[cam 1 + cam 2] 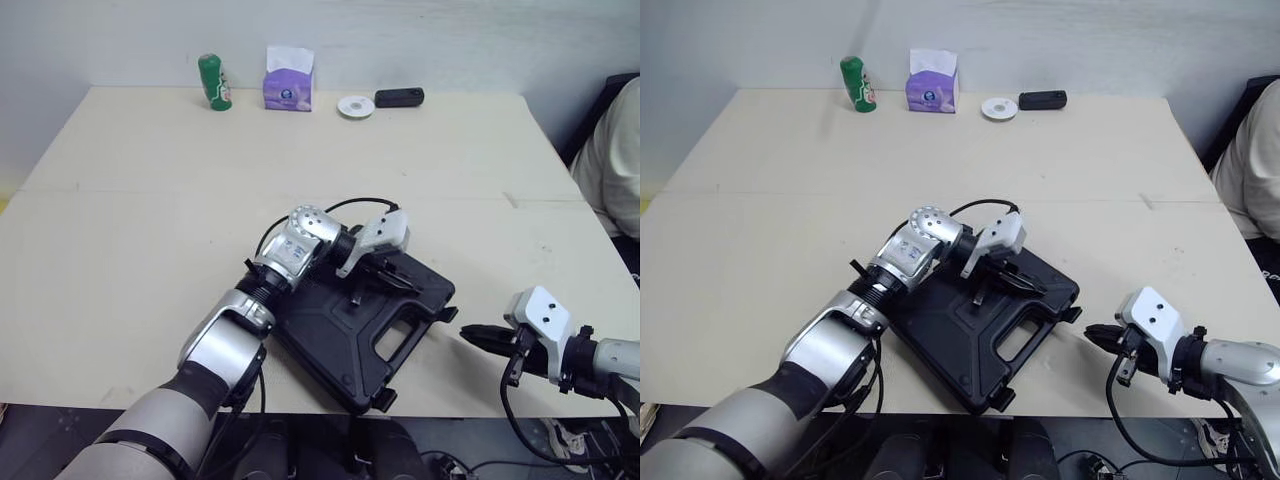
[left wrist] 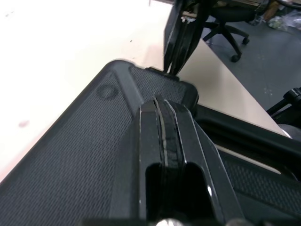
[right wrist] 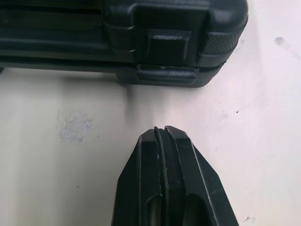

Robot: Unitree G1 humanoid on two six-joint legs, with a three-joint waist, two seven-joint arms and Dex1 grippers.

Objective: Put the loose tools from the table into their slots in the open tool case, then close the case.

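At six o'clock on the pale wooden table (image 1: 150,200) lies the black moulded plastic tool case (image 1: 340,340), lid down. I see the left gripper (image 2: 165,106) clenched on nothing over the lid. The right gripper (image 3: 162,133), also clenched and empty, sits at the case's three o'clock, facing a latch (image 3: 167,71).

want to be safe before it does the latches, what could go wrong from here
1. The tool case has a corner at the front edge of the table; a shove from the right gripper could slide it off.
2. The left gripper, shut, rests on one spot of the lid and may skid.
3. The latch may be unsnapped; I cannot tell.
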